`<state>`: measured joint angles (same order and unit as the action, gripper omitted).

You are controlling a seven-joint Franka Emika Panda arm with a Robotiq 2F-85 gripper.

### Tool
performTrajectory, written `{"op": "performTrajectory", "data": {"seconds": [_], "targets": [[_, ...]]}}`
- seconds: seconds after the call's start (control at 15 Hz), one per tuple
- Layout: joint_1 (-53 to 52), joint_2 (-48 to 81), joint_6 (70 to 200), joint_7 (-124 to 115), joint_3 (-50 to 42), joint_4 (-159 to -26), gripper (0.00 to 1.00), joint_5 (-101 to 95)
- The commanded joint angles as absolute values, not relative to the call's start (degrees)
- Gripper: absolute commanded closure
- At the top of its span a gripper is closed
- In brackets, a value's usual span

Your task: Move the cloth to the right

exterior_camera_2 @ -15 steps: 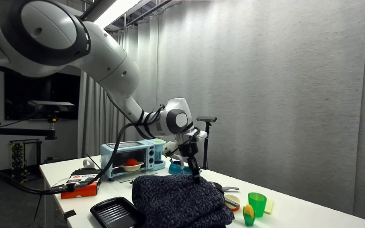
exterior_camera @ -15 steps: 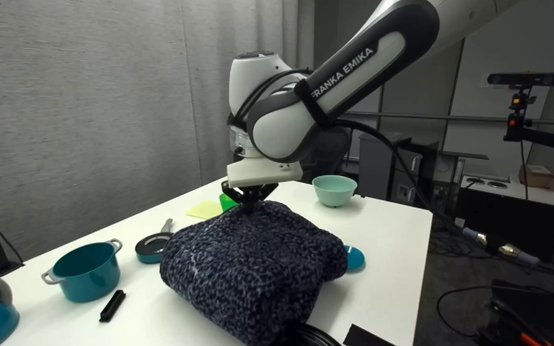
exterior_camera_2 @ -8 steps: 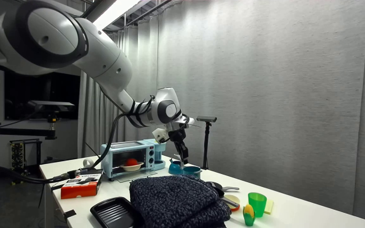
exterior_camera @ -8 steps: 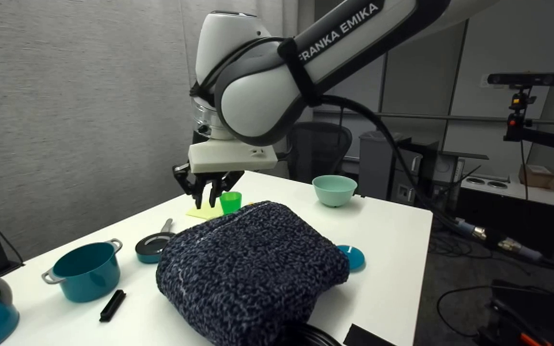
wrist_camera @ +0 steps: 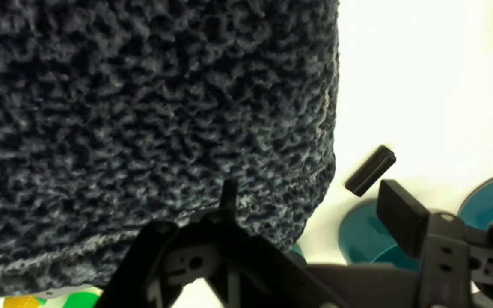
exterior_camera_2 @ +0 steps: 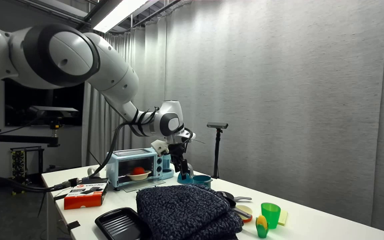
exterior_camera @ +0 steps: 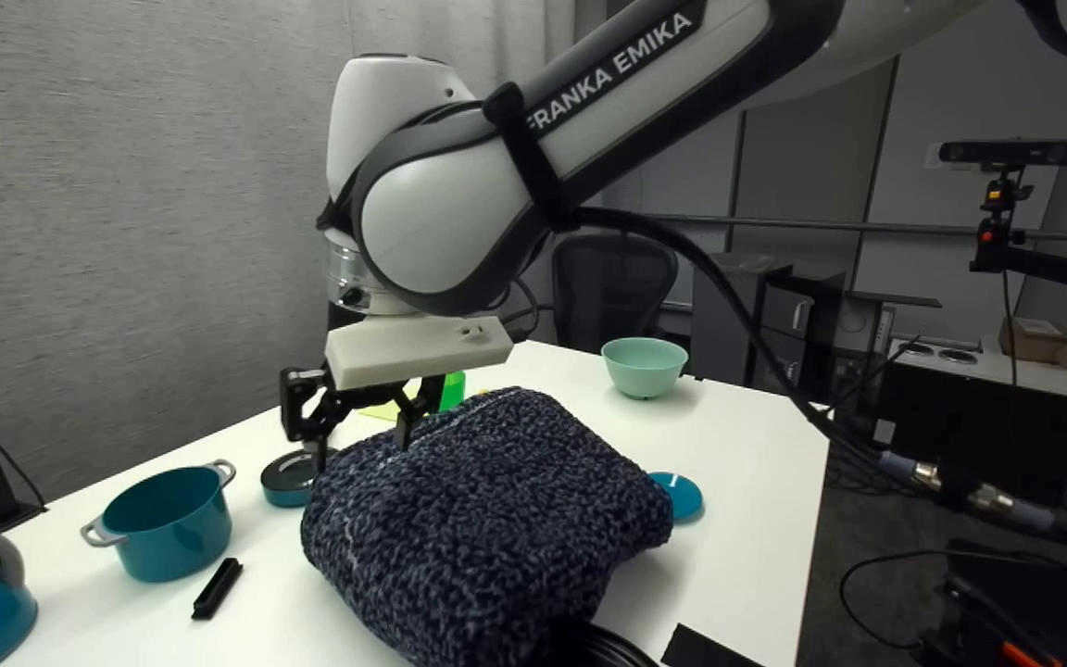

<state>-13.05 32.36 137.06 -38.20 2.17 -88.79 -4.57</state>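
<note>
Since the cloth [exterior_camera: 487,519] hides most of it, only a bit of the tray [exterior_camera: 606,639] shows, nearest in an exterior view (sides as seen there), w/ a black strip [exterior_camera: 702,650] just right of it. Cloth = navy w/ light specks, bunched, on the near-mid part of the table [exterior_camera: 746,445]. To its left, near to far: kettle [exterior_camera: 1,622], clip [exterior_camera: 217,589], pot [exterior_camera: 177,542], then pan [exterior_camera: 285,491], partly hidden, right by the cloth's edge. To its right: blue disc [exterior_camera: 679,497], partly behind the cloth; touching or not, can't tell.

Jaws are apart on the gripper [exterior_camera: 361,454], which points down at the cloth's left edge: 1 finger over the fabric, 1 just past the edge. Wrist view agrees, w/ the pot behind the outer finger. Contact w/ cloth: can't tell.

Farther: yellow note [exterior_camera: 383,410] + green cup [exterior_camera: 453,391], both partly behind the gripper. On the far right, mint bowl [exterior_camera: 645,375], well apart from the cloth. Past the table: dark chair [exterior_camera: 612,296].

Also in an exterior view, near to far: cloth [exterior_camera_2: 185,213] in stacked folds, corn toy [exterior_camera_2: 262,230] just beside the cup, box [exterior_camera_2: 85,201] on the left, toaster oven [exterior_camera_2: 112,170] w/ cream bowl [exterior_camera_2: 138,176] + red ball [exterior_camera_2: 138,170] inside, curtain [exterior_camera_2: 278,100] behind.
</note>
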Motion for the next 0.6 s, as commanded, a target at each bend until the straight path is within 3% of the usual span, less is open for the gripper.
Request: {"op": "performTrajectory", "data": {"seconds": [0.0,0.4,0.53], "targets": [[-13.3,35.7,135.3,-35.8,2.1,-86.2,0.42,-2.4],[-13.3,37.9,126.6,-33.1,1.8,-85.2,0.89,-1.8],[-12.8,37.2,124.8,-33.5,0.5,-86.7,1.0,-2.5]]}}
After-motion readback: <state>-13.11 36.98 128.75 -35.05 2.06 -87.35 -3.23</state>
